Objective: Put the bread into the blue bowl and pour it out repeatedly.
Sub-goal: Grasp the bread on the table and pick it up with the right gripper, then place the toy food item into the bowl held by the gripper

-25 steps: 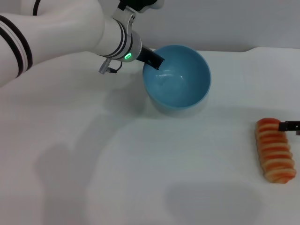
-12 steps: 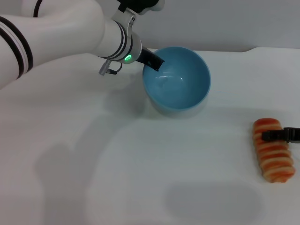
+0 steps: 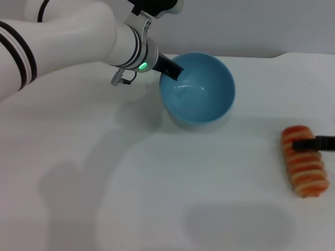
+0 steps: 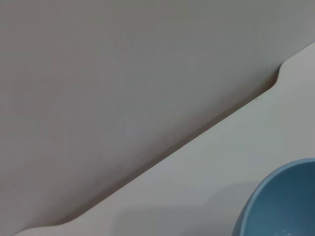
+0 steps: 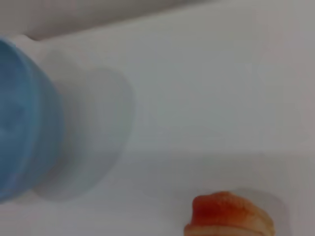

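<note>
1. A plain white table (image 3: pixel 157 188) is being shown under a pale grey back wall, with the table's far edge and a notched corner being picked up in the left wrist view.

2. The blue bowl (image 3: pixel 198 88) is being held at its left rim by the left gripper (image 3: pixel 171 68); 1 dark finger is being seen inside the rim, so the jaws are being judged as pinching the rim, though the outer finger is being hidden by the bowl wall. The bowl is empty and is being tipped slightly toward the near side.

3. The bread (image 3: pixel 304 167) is being held by the right gripper, just coming off the table at the right, well apart from the bowl, its long axis running from far to near.

4. Compared with 1 second ago, the right gripper (image 3: pixel 314 144) is being found farther in over the far part of the bread, its dark finger now lying across the loaf; the loaf itself has been shifted slightly. Only 1 finger is being shown, so it cannot be told whether the jaws are spread or closed.

5. This is being read as the pick-up being started; the bread is just starting to be lifted and is not yet placed.

6. No brand, label or writing is being seen; only a green indicator light (image 3: pixel 142 65) is being shown on the left wrist.
</note>
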{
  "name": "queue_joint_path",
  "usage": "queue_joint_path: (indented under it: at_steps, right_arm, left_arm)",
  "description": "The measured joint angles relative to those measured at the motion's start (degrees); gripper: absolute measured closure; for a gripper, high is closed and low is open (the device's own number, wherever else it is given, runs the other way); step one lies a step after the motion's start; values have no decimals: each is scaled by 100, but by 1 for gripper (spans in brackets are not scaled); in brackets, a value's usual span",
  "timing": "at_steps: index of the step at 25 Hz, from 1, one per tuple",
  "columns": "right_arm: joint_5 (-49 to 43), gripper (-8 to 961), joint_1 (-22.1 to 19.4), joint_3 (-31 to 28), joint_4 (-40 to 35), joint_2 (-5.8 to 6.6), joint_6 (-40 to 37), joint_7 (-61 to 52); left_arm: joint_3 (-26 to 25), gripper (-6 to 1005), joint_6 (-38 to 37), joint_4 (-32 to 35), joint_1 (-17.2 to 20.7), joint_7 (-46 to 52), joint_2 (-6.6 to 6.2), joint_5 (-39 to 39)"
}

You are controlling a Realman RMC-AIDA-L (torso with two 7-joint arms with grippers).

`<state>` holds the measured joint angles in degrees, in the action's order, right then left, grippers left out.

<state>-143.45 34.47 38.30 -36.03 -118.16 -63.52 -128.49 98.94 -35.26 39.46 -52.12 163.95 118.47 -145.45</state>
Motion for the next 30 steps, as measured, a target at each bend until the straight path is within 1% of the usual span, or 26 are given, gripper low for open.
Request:
queue_joint_path:
  at_steps: [1,2,6,7,8,10,13,14,15,16,17,21,22,23,24,27,30]
  right_arm:
    - [402,442,-20,3,-10,-4,-48,385]
    - [402,446,-20,3,-10,-4,-48,385]
    - [1255,464,-74,-4,-179,24,-315,913]
    - [1521,468,-81,-6,-391,35,-497,1030]
    - [1521,472,-81,-6,-391,35,-497,1030]
    - [1837,481,-81,-7,-688,14,-759,1205]
    - [2433,494,-47,16,-873,-22,-1088,1596]
    - [2898,503,16,123,-820,-26,-1192,1818]
    - [2898,512,16,123,-820,-26,-1192,1818]
    - [3207,521,91,338,-683,-25,-1183,1948]
    - [3207,530,91,338,-683,-25,-1183,1948]
    - [3639,588,276,790,-238,-54,-1079,2395]
    - [3695,597,333,870,-85,-59,-990,2444]
    - [3723,606,427,939,238,-54,-753,2455]
    - [3723,614,427,939,238,-54,-753,2455]
    - [3722,640,483,965,541,-50,-460,2473]
    - [3726,666,484,1052,615,-59,-330,2520]
  left_arm:
    - [1,1000,1,0,0,8,0,1]
    - [1,1000,1,0,1,14,0,1]
    - [1,999,-9,0,21,21,0,6]
    - [1,999,-21,0,24,24,0,7]
    - [1,999,-40,0,25,26,1,8]
    - [1,999,-111,0,27,29,10,27]
    - [71,999,-264,1,3,25,25,202]
    - [155,999,-322,13,-14,13,24,319]
    - [278,999,-396,37,-39,-4,25,475]
    - [373,999,-449,60,-61,-16,25,588]
    - [452,999,-502,76,-86,-19,24,685]
    - [581,1000,-619,107,-162,-21,27,891]
    - [597,1000,-622,110,-163,-22,29,920]
    - [630,1000,-621,118,-164,-22,29,963]
    - [630,1000,-621,118,-164,-22,29,963]
    - [640,1000,-611,121,-140,-24,28,980]
    - [642,1000,-602,120,-123,-25,27,982]
